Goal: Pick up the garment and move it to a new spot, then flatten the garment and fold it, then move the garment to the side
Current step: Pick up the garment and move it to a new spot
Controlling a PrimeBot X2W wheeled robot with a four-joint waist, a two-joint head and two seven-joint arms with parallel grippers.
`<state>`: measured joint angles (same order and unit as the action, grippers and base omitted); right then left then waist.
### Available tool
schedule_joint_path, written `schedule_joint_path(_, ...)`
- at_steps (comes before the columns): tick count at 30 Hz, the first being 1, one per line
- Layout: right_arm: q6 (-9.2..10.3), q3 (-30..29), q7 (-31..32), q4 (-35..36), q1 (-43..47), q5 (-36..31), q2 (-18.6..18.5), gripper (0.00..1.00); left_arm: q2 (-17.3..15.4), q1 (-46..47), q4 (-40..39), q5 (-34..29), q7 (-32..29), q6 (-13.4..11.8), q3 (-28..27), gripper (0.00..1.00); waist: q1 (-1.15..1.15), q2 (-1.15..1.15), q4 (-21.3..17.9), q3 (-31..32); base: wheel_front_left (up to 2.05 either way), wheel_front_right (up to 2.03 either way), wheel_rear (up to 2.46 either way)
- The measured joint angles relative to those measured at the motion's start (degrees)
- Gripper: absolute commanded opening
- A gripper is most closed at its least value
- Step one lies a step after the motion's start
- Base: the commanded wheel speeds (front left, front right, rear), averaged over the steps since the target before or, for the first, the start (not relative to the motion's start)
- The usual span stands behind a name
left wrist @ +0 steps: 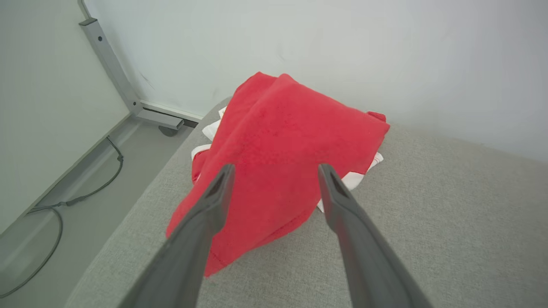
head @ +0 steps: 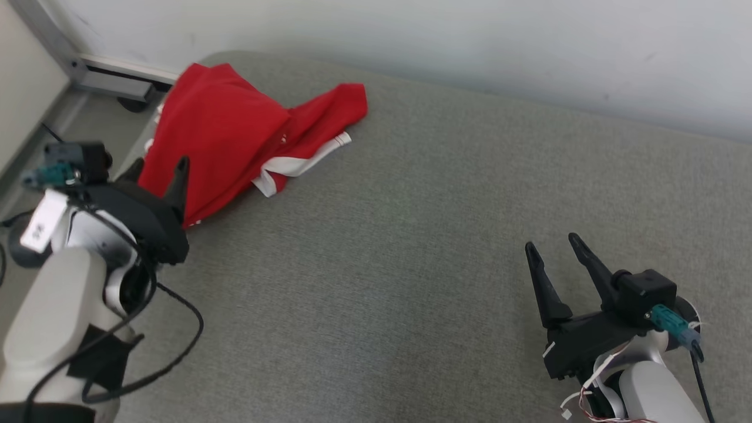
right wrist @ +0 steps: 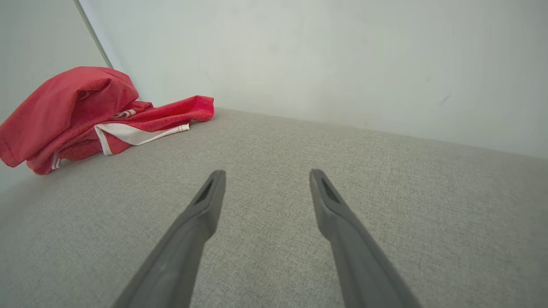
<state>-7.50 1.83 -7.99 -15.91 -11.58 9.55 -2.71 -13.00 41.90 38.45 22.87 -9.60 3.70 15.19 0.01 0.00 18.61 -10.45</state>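
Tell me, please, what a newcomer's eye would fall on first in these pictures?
The bright red garment with white trim, lying crumpled at the far left corner of the grey table, stands out at once. The left gripper is open right at its near edge, fingers pointing at it. The right gripper, also open, is over bare table at the near right.

Bright, flat, diffuse light, no glare. Only a faint soft shadow under the garment. Head view slightly soft. Wrist views: wide-angle stretch at edges, bottom of frame blurred.
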Motion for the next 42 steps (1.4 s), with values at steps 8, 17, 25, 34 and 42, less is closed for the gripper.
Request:
schedule_joint_path(8, 0.00, -0.09, 3.10, 6.79, 0.48, -1.09, -0.03, 1.00, -2.12, 7.49, 5.15, -0.34, -6.15, 1.42, 1.47, 1.00, 0.00, 0.00, -3.50, -5.41, 0.00, 0.00, 0.00)
schedule_joint_path(17, 0.00, 0.00, 4.45, 10.01, 0.66, -1.15, -0.04, 1.00, -5.00, 12.11, 9.94, -0.42, -10.11, 0.03, 1.00, 1.00, 0.00, 0.00, -7.35, -10.81, 0.00, 0.00, 0.00)
schedule_joint_path(25, 0.00, -0.07, 4.53, 10.37, 0.65, -1.13, -0.04, 1.00, -5.32, 12.89, 12.14, 0.22, -9.60, -1.18, 0.54, 0.00, 0.00, 0.01, -10.01, -13.50, 0.00, 0.00, 0.00)
schedule_joint_path(34, 0.00, -0.36, 4.79, 10.15, 0.60, -1.10, -0.04, 1.00, -5.27, 13.66, 14.39, 0.82, -7.05, -1.16, 0.32, 0.00, 0.00, 0.00, -10.51, -13.64, 0.00, 0.00, 0.00)
schedule_joint_path(42, 0.00, 0.71, 3.99, 7.55, 0.63, 0.46, -0.04, 1.00, -5.71, 15.60, 14.22, 1.82, -5.66, -1.00, 0.27, 0.00, -0.01, 0.00, -9.98, -10.70, 0.00, 0.00, 0.00)
